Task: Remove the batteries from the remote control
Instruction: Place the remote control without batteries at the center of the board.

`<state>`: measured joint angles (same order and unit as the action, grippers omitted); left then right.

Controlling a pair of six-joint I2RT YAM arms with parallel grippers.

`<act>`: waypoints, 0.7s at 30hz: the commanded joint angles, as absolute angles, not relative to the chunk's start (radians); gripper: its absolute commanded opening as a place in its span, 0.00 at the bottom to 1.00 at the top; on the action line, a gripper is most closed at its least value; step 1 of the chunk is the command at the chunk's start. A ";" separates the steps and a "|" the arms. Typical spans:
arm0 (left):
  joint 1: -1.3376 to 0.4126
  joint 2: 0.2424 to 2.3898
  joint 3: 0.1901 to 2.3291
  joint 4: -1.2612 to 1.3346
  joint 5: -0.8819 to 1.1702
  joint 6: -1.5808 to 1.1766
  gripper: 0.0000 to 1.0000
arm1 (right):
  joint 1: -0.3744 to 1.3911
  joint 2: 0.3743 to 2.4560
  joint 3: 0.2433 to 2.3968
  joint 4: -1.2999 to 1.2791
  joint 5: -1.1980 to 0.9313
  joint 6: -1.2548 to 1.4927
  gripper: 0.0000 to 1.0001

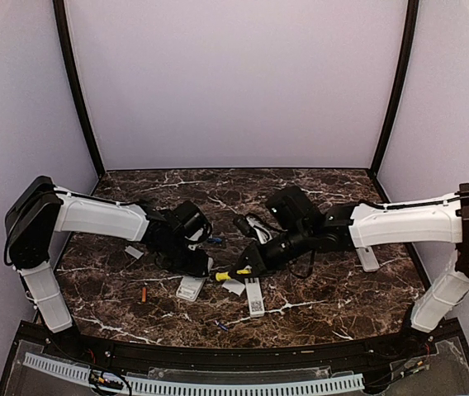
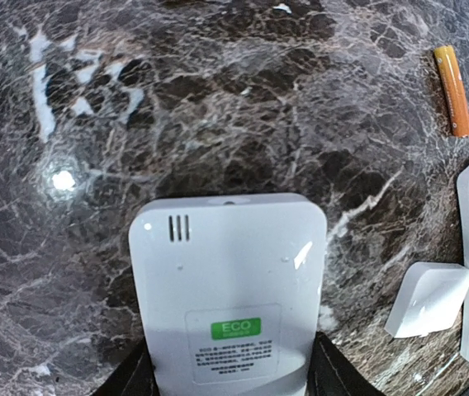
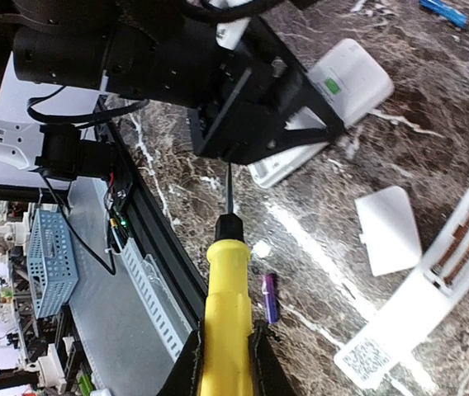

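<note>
Left wrist view shows the left gripper (image 2: 230,378) clamping a white remote (image 2: 230,280) by its sides, back up, probably to steady it. One orange battery (image 2: 452,91) lies loose on the table (image 2: 218,99) to the right. The right gripper (image 3: 225,371) grips a yellow-handled screwdriver (image 3: 226,305), its blade aimed at that remote, likely to pry, with a purple battery (image 3: 269,297) on the table beside it.

Yellow-handled screwdriver (image 3: 227,307), white cover (image 3: 390,229)
</note>
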<state>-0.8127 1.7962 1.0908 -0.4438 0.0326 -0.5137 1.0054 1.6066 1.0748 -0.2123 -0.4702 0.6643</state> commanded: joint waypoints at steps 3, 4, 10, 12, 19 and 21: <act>-0.777 1.727 1.033 -0.499 -0.010 -0.559 0.41 | 0.965 1.458 0.982 -0.327 -0.220 0.689 0.00; -0.775 1.723 1.029 -0.493 -0.007 -0.558 0.43 | 0.955 1.430 0.966 -0.328 -0.193 0.702 0.00; -0.771 1.686 1.030 -0.478 0.030 -0.546 0.73 | 0.905 1.313 0.905 -0.352 -0.018 0.785 0.00; -0.769 1.666 1.031 -0.477 0.027 -0.531 0.81 | 0.896 1.305 0.896 -0.365 0.043 0.807 0.00; -0.686 1.545 1.079 -0.523 0.079 -0.460 0.93 | 0.838 1.347 0.864 -0.252 0.150 0.845 0.00; -0.637 1.504 1.108 -0.548 0.110 -0.421 0.94 | 0.817 1.368 0.855 -0.209 0.157 0.846 0.00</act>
